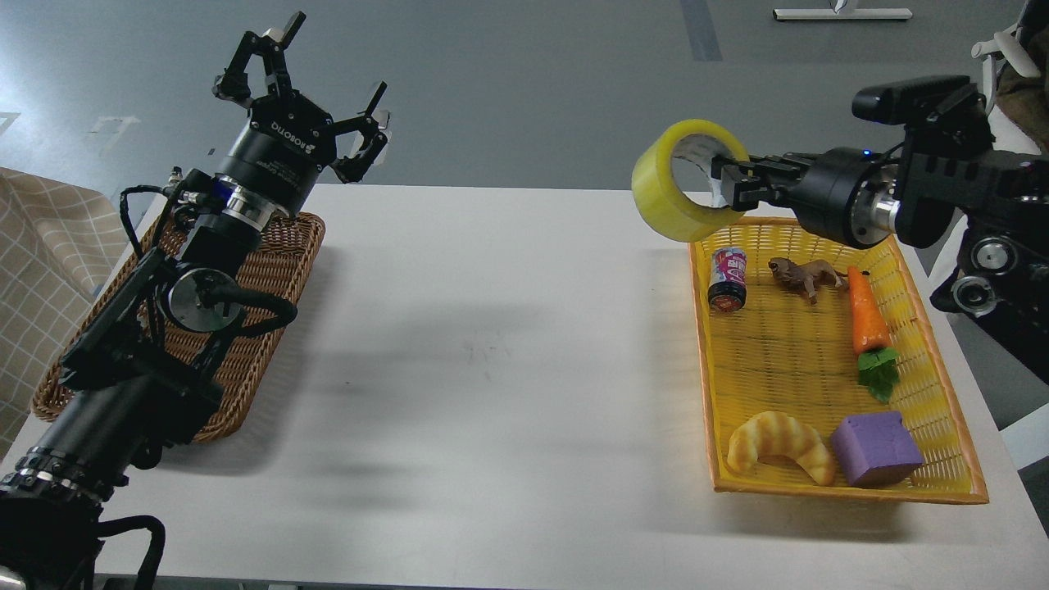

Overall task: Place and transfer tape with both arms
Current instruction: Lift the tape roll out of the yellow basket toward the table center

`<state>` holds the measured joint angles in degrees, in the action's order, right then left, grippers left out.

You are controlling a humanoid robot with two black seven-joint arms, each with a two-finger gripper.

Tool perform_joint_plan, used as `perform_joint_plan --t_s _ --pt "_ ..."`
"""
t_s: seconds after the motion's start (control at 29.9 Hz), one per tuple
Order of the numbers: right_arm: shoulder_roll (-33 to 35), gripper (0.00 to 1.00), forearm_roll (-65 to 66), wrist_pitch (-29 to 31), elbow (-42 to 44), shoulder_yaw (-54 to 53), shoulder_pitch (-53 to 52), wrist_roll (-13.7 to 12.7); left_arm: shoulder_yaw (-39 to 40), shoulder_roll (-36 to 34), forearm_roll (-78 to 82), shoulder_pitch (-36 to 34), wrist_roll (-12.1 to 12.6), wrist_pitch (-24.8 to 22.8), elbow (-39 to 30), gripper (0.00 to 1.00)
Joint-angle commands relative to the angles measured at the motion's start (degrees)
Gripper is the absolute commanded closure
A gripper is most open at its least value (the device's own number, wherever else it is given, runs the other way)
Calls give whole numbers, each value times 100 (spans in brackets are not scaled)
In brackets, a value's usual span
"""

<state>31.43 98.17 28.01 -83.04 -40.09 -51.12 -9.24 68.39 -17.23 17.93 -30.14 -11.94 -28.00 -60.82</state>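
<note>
A white worktop (492, 344) stands on a grey floor (533, 82). The right gripper (725, 184) clamps the tape (656, 192) aloft; the left gripper (307, 94) is spread, holding nothing.

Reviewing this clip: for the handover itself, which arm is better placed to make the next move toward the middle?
Probably the right. The right gripper already clamps the tape, held in the air at the yellow basket's near-centre corner. The left gripper is open and empty above the wicker basket.
</note>
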Motion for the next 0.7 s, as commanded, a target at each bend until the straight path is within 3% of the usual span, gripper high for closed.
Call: perform_joint_plan --t_s 0.0,0.67 --pt "-435 100 9 -1 322 456 -284 -25 -1 1 0 0 -2 0 0 2" --pt "-2984 100 79 -1 2581 1775 -724 -43 -1 9 0 8 -2 0 0 2"
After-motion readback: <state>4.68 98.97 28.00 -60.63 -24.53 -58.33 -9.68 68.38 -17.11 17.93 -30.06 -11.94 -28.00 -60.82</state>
